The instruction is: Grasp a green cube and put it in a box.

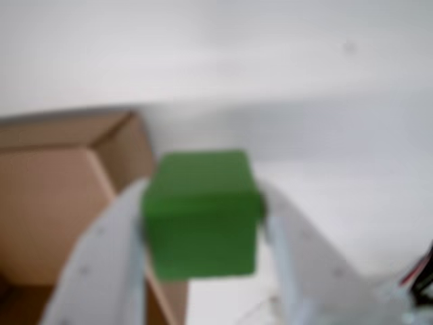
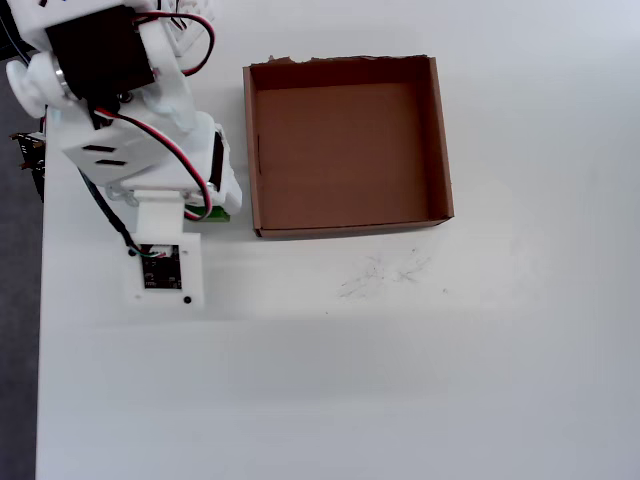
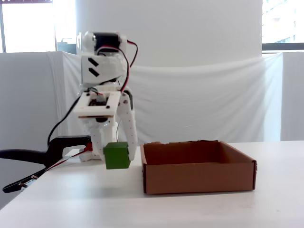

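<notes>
Cube (image 3: 117, 156) hangs clear of table (image 3: 95, 199); overhead shows only a sliver.

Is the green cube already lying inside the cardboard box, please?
No; in the fixed view the green cube is held in the gripper above the table, left of the box.

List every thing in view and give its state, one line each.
Green cube: held between the fingers, lifted off the table, outside the box.
Box: open, upright, empty.
Gripper: shut on the cube, beside the box's wall.
Table: bare apart from faint scribble marks.
</notes>
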You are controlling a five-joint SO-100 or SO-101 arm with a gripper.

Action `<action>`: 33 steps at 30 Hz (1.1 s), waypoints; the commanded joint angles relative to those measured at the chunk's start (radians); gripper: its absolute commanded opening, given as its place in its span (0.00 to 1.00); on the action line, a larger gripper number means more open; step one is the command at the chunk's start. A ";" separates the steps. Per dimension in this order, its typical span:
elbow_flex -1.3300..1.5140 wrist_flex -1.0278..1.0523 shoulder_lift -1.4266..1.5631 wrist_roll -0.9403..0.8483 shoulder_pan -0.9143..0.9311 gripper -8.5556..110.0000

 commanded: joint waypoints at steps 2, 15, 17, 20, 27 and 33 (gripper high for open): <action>-0.144 0.071 0.055 0.080 -0.084 0.19; -0.241 0.164 0.052 0.265 -0.382 0.19; -0.195 0.155 0.071 0.265 -0.428 0.18; -0.117 0.117 0.101 0.265 -0.497 0.18; 0.028 -0.014 0.127 0.267 -0.603 0.18; 0.190 -0.193 0.130 0.264 -0.638 0.18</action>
